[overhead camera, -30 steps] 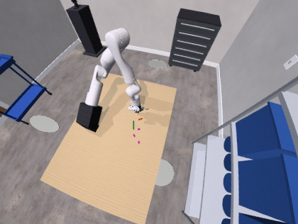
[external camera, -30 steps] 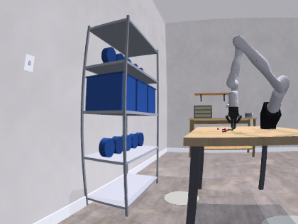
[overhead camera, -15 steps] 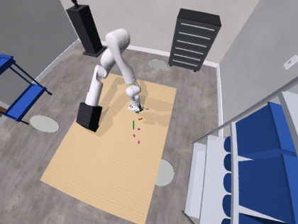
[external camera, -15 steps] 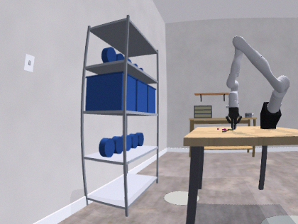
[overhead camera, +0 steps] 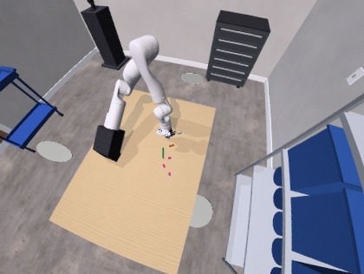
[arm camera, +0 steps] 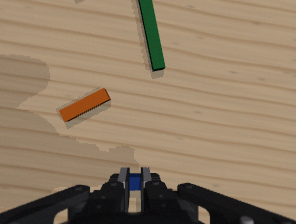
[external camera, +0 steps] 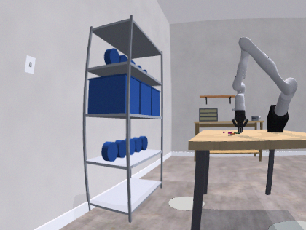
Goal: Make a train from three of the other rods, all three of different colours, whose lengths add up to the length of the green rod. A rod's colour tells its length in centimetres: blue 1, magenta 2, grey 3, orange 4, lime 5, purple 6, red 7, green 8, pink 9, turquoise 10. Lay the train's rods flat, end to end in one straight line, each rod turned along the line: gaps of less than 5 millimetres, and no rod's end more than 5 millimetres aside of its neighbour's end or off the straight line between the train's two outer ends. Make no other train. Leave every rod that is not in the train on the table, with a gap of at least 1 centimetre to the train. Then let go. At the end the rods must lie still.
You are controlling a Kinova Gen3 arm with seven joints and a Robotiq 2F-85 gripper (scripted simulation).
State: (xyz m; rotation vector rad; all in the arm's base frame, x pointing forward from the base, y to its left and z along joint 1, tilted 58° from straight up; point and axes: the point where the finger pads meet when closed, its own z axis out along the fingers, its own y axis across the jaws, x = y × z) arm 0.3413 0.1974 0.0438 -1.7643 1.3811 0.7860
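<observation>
Wrist view: green rod [arm camera: 152,35] cut off by the top edge at approx. 12 o'clock; far end not visible. Blue rod [arm camera: 134,182] only partly seen, most of it hidden btwn the fingers, which are clamped on it at 6 o'clock. Orange rod [arm camera: 84,105] lies flat at approx. 10 o'clock, tilted, apart from green rod.

Top view: three magenta rods [overhead camera: 169,158], [overhead camera: 164,166], [overhead camera: 169,173] are tiny specks; orientation can't be made out. Gripper [overhead camera: 165,133] small, detail unclear.

Rods are square-section bars, matte. Surface [overhead camera: 108,204] is pale wood w/ straight grain, arm shadow across it.

Surroundings: metal shelf rack [external camera: 128,120] w/ blue boxes and cylinders, dark drawer unit [overhead camera: 236,48], black tower [overhead camera: 104,36].
</observation>
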